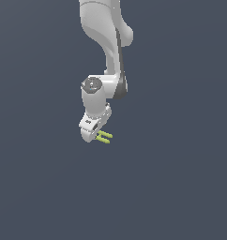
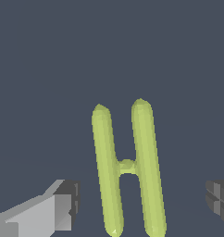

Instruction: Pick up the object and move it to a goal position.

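Arm (image 1: 103, 42) hung down from the top of the ext. view, wrist bent, pincer (image 1: 93, 135) at its low end, tilted toward that view's right. Object (image 1: 104, 137) showed as two lime rods sticking out just beside the pincer tip, on its ext.-view-right side; contact w/ the pincer couldn't be judged from there.

Wrist view: object (image 2: 127, 167) sat between the fingers, an H w/ two thin parallel rods and a short crossbar joining them near mid-length. Rods ran lengthwise away from the pincer, slightly slanted. One finger (image 2: 58, 208), grey w/ a dark pad, stood apart from the nearer rod; the other finger (image 2: 219, 198) was well apart from the second rod, only its dark pad edge showing. Clear gaps both sides, so pincer was wide, not gripping anything. Object looked nearer the first finger than the second. Backdrop was plain dark blue-grey in both views; whether the object rested on a surface couldn't be told.
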`<state>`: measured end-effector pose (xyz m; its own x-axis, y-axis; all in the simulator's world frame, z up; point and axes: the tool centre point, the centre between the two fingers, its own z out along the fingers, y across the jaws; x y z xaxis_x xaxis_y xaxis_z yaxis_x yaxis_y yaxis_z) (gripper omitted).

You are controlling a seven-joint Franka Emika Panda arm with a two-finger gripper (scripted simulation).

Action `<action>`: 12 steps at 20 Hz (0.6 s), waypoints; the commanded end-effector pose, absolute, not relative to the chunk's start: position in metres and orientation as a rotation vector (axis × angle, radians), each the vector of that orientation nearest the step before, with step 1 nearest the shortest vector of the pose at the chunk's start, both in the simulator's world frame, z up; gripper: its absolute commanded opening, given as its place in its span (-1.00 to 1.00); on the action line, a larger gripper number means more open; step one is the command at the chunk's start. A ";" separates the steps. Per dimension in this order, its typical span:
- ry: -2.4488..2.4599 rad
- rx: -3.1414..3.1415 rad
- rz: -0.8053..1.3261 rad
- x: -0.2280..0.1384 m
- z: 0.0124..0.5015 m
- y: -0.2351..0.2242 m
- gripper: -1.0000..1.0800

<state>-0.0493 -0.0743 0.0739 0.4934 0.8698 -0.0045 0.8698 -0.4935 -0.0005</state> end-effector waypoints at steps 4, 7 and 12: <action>1.689 2.648 -0.002 -0.054 0.067 -0.077 0.92; 1.723 2.627 -0.001 -0.055 0.065 -0.078 0.92; 1.744 2.613 0.000 -0.056 0.064 -0.079 0.92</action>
